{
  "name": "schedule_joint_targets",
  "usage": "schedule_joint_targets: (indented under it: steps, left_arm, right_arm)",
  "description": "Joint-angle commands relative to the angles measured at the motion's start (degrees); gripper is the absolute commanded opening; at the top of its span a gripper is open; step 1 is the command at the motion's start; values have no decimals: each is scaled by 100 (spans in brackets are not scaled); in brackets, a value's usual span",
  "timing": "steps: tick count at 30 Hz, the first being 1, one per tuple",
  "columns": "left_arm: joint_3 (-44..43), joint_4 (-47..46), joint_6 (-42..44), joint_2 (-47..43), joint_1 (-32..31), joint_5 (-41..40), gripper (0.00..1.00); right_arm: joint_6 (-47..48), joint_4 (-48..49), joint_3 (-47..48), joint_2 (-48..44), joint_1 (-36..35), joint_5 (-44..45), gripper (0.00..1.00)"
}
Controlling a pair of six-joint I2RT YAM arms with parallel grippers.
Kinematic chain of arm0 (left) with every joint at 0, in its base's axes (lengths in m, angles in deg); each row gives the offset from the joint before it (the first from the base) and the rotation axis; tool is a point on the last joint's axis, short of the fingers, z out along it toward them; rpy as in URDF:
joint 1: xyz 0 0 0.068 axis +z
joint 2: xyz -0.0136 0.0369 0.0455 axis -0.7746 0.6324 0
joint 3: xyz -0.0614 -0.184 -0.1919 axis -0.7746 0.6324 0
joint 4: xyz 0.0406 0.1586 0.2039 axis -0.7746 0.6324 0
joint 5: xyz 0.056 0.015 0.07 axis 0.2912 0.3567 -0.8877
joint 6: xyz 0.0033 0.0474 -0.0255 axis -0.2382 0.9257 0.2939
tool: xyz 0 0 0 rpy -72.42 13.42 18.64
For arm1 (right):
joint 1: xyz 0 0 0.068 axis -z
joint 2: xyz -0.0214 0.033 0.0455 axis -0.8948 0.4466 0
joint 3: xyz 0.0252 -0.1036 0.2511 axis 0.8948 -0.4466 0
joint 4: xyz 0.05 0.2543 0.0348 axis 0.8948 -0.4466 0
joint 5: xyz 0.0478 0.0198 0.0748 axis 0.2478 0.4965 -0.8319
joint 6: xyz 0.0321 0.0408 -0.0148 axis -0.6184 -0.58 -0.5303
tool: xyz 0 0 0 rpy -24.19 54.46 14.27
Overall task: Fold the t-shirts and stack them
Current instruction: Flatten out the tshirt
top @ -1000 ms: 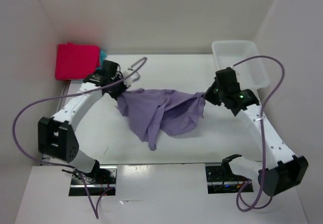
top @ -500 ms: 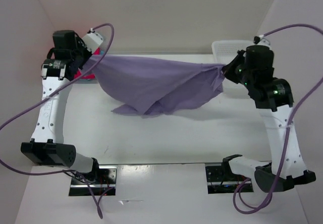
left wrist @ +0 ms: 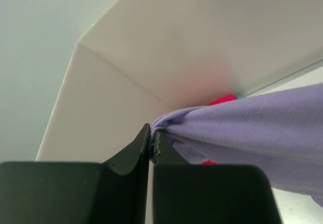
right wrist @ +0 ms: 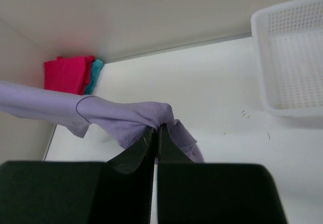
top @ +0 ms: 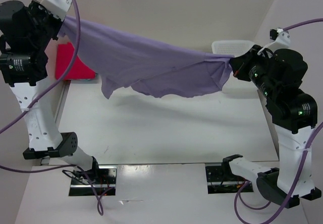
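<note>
A pale lavender t-shirt (top: 151, 67) hangs stretched in the air between both arms, high above the table, sagging in the middle. My left gripper (left wrist: 152, 134) is shut on its upper left corner, raised near the back left wall. My right gripper (right wrist: 156, 131) is shut on the opposite corner (right wrist: 146, 114), lower, at the right. A folded magenta-red t-shirt (top: 73, 62) lies at the back left corner, partly hidden by the hanging cloth and the left arm. A turquoise t-shirt (right wrist: 95, 72) shows beside the red t-shirt (right wrist: 65, 73) in the right wrist view.
A white plastic mesh basket (right wrist: 295, 57) stands at the back right of the table, just behind the right gripper; its rim (top: 227, 45) peeks out in the top view. White walls close the sides and back.
Both arms have risen and spread apart with the lavender shirt, lifting it off the table and pulling it taut; the left end went up towards the back left corner.
</note>
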Motion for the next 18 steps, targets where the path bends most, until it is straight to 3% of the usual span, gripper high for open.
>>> schedule_joint_targets:
  steps: [1, 7, 11, 12, 13, 14, 16, 17, 18]
  left_arm:
    - [-51, 271, -143, 336, 70, 429, 0]
    - [363, 491, -327, 1344, -167, 1149, 1]
    - [74, 648, -380, 2417, -430, 1310, 11]
    - [-84, 736, -380, 2994, -518, 1188, 20]
    - [-277, 833, -380, 3304, -623, 1074, 56]
    - [-740, 1025, -450, 3621, -790, 777, 76]
    - [-1409, 1437, -834, 4552, -914, 441, 89]
    - [-2509, 1701, -941, 4834, -914, 457, 91]
    - [-3033, 2000, -942, 5254, -914, 631, 95]
  right_arm:
    - [216, 538, -69, 104, 35, 183, 0]
    - [216, 1118, -237, 1202, 35, -475, 0]
    - [216, 1224, -8, 2062, 35, -643, 0]
    - [277, 1224, -8, 2195, 35, -695, 0]
    - [277, 1224, -8, 2301, 35, -695, 0]
    - [330, 1224, -69, 2406, 35, -695, 0]
    - [330, 1224, -323, 2626, 35, -626, 0]
    - [330, 1224, -481, 2679, 35, -477, 0]
    - [269, 1224, -569, 2741, 35, -415, 0]
